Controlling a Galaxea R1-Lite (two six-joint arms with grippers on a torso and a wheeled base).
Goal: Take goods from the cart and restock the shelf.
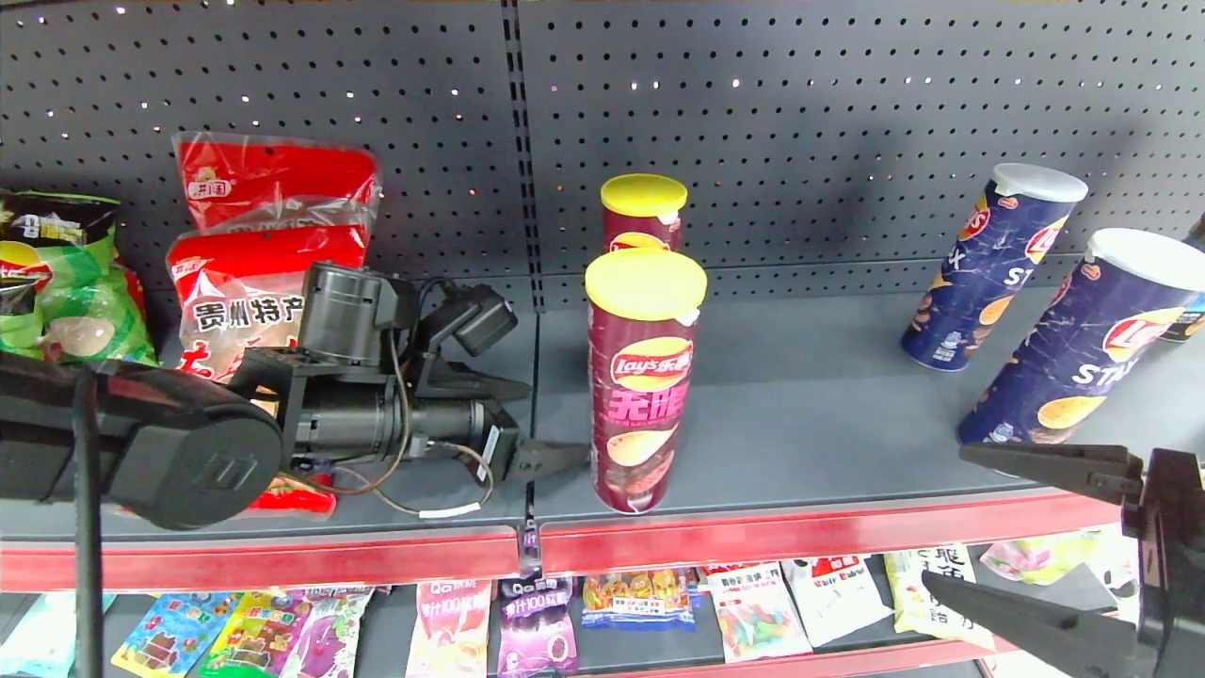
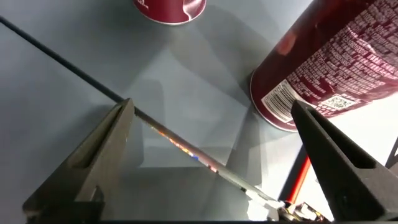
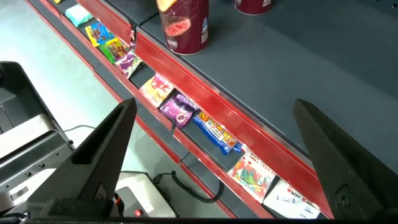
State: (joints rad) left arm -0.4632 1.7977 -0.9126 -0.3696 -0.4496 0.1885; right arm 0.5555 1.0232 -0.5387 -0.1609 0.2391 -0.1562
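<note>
Grey shelf (image 1: 800, 414), front edge: purple chip can (image 1: 645, 395) upright, just beside left gripper (image 1: 555, 421) (wide open, empty). Best drawn straight back without nudging it; right gripper (image 1: 944, 516) likewise open, empty.

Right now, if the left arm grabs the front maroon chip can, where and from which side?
I'd take the front maroon can mid-body, from the robot's left: it's an upright round tube, and the open left gripper sits beside it. The rear can blocks the back.
</note>
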